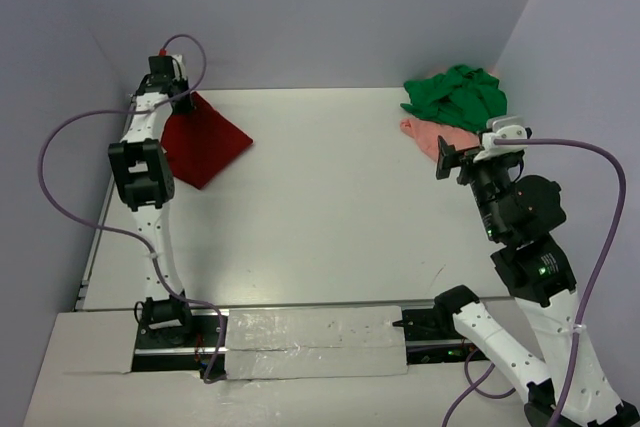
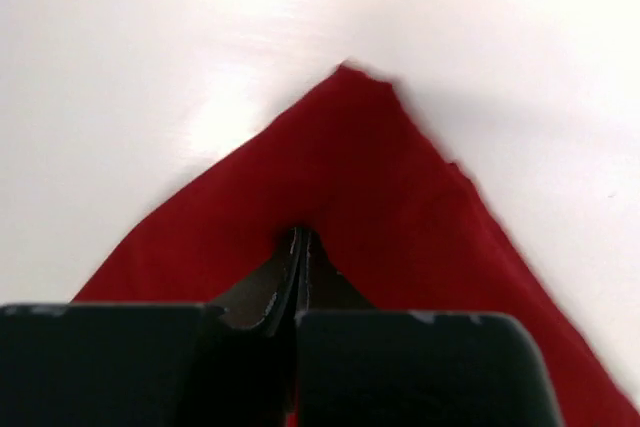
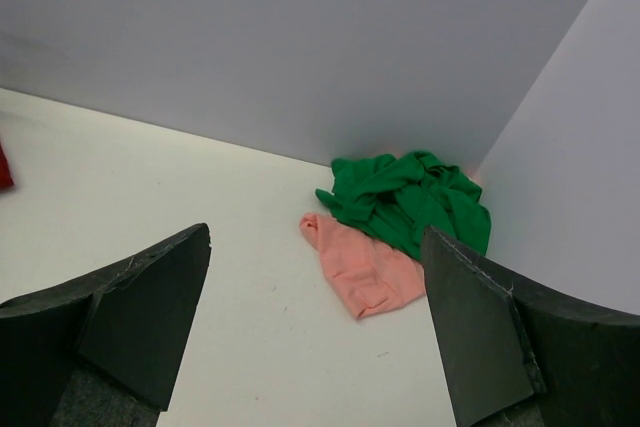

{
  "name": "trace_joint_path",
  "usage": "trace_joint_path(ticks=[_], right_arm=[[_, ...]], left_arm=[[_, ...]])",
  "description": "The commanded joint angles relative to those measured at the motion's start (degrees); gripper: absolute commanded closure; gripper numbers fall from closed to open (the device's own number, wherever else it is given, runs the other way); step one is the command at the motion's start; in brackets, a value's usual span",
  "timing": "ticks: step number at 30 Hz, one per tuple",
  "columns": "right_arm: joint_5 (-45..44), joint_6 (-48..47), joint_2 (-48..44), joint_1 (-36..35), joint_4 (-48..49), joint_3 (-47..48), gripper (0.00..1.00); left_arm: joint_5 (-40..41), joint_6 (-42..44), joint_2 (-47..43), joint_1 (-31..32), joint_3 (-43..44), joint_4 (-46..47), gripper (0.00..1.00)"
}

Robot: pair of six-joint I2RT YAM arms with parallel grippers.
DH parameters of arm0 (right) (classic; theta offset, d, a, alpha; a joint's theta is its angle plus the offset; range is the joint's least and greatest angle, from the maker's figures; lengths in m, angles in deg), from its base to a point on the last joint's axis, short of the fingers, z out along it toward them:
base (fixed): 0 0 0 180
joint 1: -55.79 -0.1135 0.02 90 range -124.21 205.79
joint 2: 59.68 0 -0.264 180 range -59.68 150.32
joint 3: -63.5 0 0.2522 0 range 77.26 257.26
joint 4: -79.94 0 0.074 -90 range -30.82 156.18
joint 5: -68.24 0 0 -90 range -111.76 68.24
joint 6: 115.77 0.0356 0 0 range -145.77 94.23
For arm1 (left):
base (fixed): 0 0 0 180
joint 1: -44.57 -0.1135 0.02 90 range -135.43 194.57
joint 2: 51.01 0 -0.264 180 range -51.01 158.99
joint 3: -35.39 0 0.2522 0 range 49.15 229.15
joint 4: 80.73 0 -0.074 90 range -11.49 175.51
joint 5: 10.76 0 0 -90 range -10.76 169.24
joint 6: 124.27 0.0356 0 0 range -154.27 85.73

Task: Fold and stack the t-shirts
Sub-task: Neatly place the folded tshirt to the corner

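A dark red t-shirt [image 1: 205,145] lies folded into a flat square at the far left of the white table [image 1: 330,197]. My left gripper [image 1: 183,99] is over its far corner, and in the left wrist view the left gripper [image 2: 300,237] is shut with its tips pinched into the red t-shirt [image 2: 400,207]. A crumpled green t-shirt [image 1: 458,97] sits in the far right corner, partly on top of a pale pink t-shirt [image 1: 430,135]. My right gripper [image 1: 445,160] hovers open just in front of them. In the right wrist view the right gripper [image 3: 315,237] holds nothing, with the green t-shirt [image 3: 410,202] and pink t-shirt [image 3: 365,267] ahead.
Grey walls [image 1: 330,17] close the table at the back and both sides. A taped strip [image 1: 315,342] runs along the near edge between the arm bases. Purple cables [image 1: 60,147] loop off both arms.
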Motion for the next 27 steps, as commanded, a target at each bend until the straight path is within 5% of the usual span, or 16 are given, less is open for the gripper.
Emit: trace_joint_path(ticks=[1, 5, 11, 20, 27], right_arm=[[0.1, 0.7, -0.4, 0.5, -0.1, -0.8, 0.08], [0.6, 1.2, 0.4, 0.5, 0.1, -1.8, 0.08], [2.0, 1.9, 1.7, 0.8, 1.1, -2.9, 0.08], [2.2, 2.1, 2.5, 0.8, 1.2, -1.9, 0.08], [1.5, 1.9, 1.6, 1.0, 0.9, -2.2, 0.08]], left_arm=[[-5.4, -3.3, -9.7, -2.2, -6.6, 5.0, 0.96], [-13.2, -2.8, -29.6, -0.9, -26.5, 6.7, 0.92], [-19.7, -0.9, -46.7, 0.6, -43.5, 3.4, 0.93], [-18.0, 2.2, -41.1, 1.3, -51.9, 1.0, 0.96], [-16.6, 2.3, -30.0, 1.3, -47.6, 0.7, 0.97]])
